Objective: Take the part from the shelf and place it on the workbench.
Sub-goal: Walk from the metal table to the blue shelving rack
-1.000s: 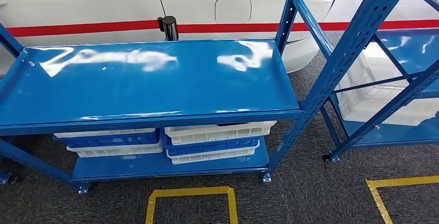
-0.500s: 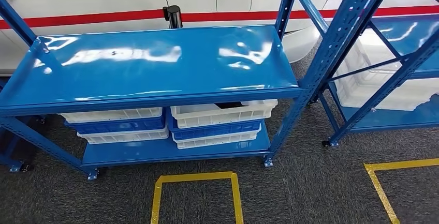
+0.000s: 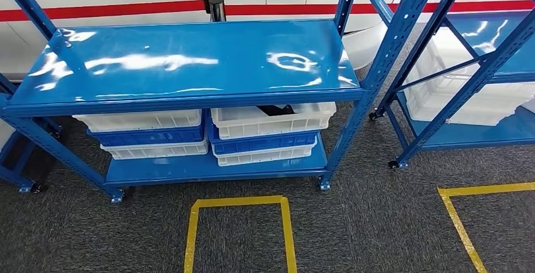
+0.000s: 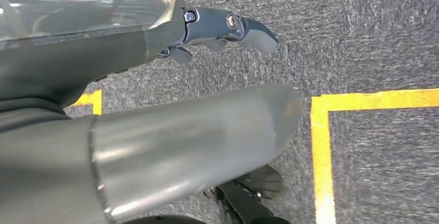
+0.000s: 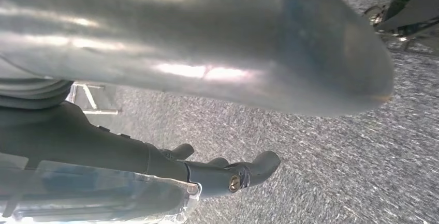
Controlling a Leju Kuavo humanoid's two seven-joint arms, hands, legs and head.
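A dark part [image 3: 276, 110] lies in the top white crate [image 3: 271, 121] of the right-hand stack, under the blue shelf [image 3: 189, 65] in the head view. Most of the part is hidden by the shelf's glossy, bare top board. My left hand [image 4: 171, 125] hangs over grey carpet in the left wrist view, its dark fingers [image 4: 233, 27] stretched apart from the thick thumb, holding nothing. My right hand [image 5: 181, 43] also hangs over carpet with its fingers [image 5: 233, 175] spread and nothing in it.
White and blue crates [image 3: 142, 135] are stacked on the shelf's bottom board. A second blue shelf [image 3: 441, 52] with white crates [image 3: 454, 103] stands at the right. Yellow floor marks [image 3: 240, 202] lie in front. A white vehicle with a red stripe [image 3: 126, 9] and a black post [image 3: 216, 7] stand behind.
The whole picture has shifted: the camera has moved, so the shelf sits higher in view and the lower crates with the dark part have come further into sight.
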